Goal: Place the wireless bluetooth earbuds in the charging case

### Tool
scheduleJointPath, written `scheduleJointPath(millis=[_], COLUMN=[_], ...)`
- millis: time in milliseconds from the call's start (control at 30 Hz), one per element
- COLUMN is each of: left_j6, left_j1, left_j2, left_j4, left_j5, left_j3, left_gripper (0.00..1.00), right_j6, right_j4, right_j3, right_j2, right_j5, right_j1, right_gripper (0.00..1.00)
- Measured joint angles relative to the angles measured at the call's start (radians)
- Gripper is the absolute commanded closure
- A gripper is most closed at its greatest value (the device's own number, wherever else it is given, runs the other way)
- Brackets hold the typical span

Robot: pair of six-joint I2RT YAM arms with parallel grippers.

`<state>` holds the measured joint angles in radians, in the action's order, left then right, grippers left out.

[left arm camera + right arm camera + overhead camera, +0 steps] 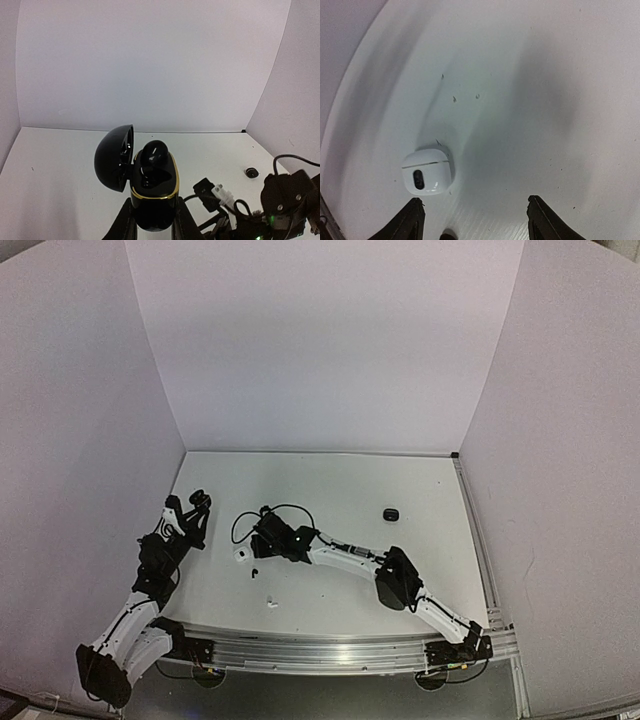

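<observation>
My left gripper [152,222] is shut on the base of a black charging case [152,187] with a gold rim, held off the table at the left [197,503]. Its lid [114,157] stands open to the left. A black earbud [155,152] sits in the case's far well. My right gripper [476,201] hangs open just above the table [256,539], with nothing between its fingers. A shut white case [427,171] lies just ahead of its left fingertip [415,210]. A loose black earbud [254,571] and a white earbud [270,600] lie on the table nearer the arm bases.
A small black rounded object [390,513] lies alone at the right middle of the table, and it also shows in the left wrist view [251,172]. White walls enclose the table on three sides. The right arm's cable [285,510] loops above its wrist.
</observation>
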<state>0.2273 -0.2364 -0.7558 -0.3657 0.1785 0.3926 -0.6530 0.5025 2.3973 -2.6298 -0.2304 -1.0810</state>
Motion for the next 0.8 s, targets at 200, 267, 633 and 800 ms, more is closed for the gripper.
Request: scheduleJointPath(millis=[200, 267, 633, 800], left_j6=[-0.019, -0.020, -0.024, -0.030], left_j1=[0.000, 0.000, 0.002, 0.002], left_j2=[-0.028, -0.030, -0.030, -0.029], left_j4=[-0.010, -0.008, -0.009, -0.010], left_j5=[0.000, 0.001, 0.001, 0.001], left_j3=[-0.025, -0.033, -0.036, -0.037], left_gripper=[1.00, 1.00, 1.00, 1.00], right_j6=[0.035, 0.048, 0.080, 0.099], right_j4=[0.021, 0.019, 0.016, 0.024], right_j3=[0.046, 0.066, 0.083, 0.082], right_j2=[-0.062, -0.071, -0.114, -0.116], right_j5=[-0.025, -0.033, -0.047, -0.047], right_j1=[-0.034, -0.042, -0.057, -0.064], right_gripper=[0.36, 0.37, 0.39, 0.42])
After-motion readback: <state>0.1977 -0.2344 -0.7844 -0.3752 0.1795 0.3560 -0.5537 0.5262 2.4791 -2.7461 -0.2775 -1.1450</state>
